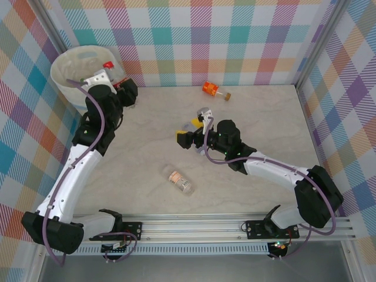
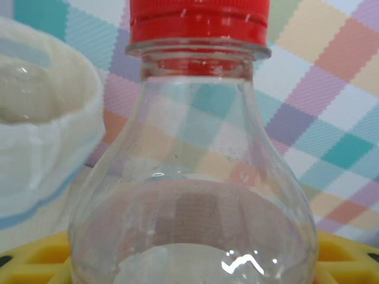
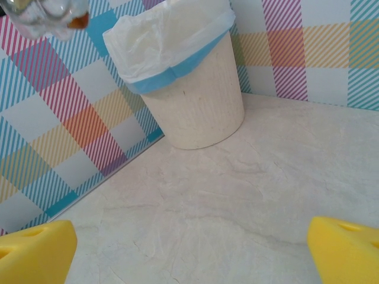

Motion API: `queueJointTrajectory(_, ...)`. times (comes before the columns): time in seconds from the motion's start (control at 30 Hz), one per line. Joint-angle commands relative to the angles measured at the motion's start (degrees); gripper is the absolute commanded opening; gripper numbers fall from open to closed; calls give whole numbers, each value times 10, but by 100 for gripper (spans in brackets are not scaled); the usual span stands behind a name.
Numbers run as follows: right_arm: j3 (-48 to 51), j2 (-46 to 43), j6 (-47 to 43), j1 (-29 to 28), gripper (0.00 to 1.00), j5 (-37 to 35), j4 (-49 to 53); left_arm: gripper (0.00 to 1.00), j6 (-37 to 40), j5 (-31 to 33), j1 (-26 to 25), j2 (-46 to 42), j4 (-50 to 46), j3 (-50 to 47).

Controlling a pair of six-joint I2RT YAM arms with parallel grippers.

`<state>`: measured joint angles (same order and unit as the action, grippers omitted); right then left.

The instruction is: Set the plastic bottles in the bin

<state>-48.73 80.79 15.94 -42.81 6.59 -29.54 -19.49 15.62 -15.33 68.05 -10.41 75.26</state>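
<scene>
Plaid walls [image 1: 235,35] are backing the table [image 1: 264,117]; the left gripper [image 1: 106,75] is clamping a red-capped bottle [image 2: 189,195] between its yellow fingers [image 2: 349,254], the bin [image 2: 41,136] sitting just left of them. It should, I judge, be carrying the bottle fully past the rim before releasing; the right gripper [image 3: 189,254] is hanging spread and empty.

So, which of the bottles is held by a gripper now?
The red-capped bottle, clamped in the left gripper at the bin; the orange-labelled bottle and the pink-labelled bottle lie loose on the table.
</scene>
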Motion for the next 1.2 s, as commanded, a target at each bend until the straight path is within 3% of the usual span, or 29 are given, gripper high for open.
queueJointTrajectory(0.0,6,-19,9,-4,99,-11,-21,53,22,61,22,19,11,33)
queueJointTrajectory(0.23,17,-29,2,-4,100,-27,-16,53,28,85,90,53,82,68)
queueJointTrajectory(0.6,15,-36,2,-4,100,-27,-6,54,-16,82,187,149,64,178)
queueJointTrajectory(0.9,13,-45,1,-5,100,-30,16,56,-88,142,225,195,99,180)
queueJointTrajectory(1.17,18,-59,16,-5,100,-33,20,58,-133,127,257,250,83,210)
